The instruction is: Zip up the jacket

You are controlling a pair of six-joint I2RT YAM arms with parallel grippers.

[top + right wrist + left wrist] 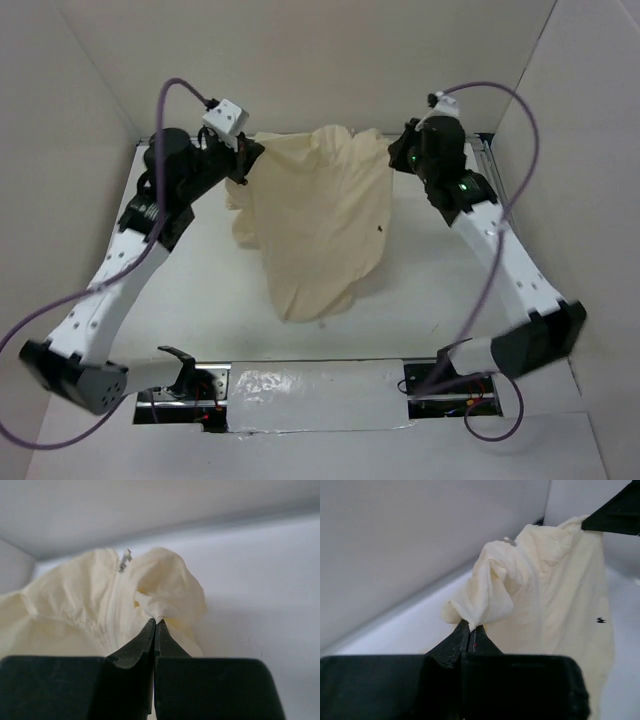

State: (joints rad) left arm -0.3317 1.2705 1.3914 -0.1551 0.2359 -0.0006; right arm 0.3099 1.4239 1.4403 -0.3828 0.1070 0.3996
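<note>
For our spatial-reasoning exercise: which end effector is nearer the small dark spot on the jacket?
Right. The right end effector pinches the jacket on the same side as the dark spot; the left end effector grips the opposite side.

jacket (320,230): thin cloth, matt, wrinkled | zip pull (124,560): shiny metal | fingers (452,647): black, matt, plastic-looking | table (200,290): white, smooth

One jacket (320,220), two tools (469,626) (155,622)

Above the white table (430,295) hangs the wrinkled cream-yellow jacket (320,220), whose lower end lies toward the near edge
</note>
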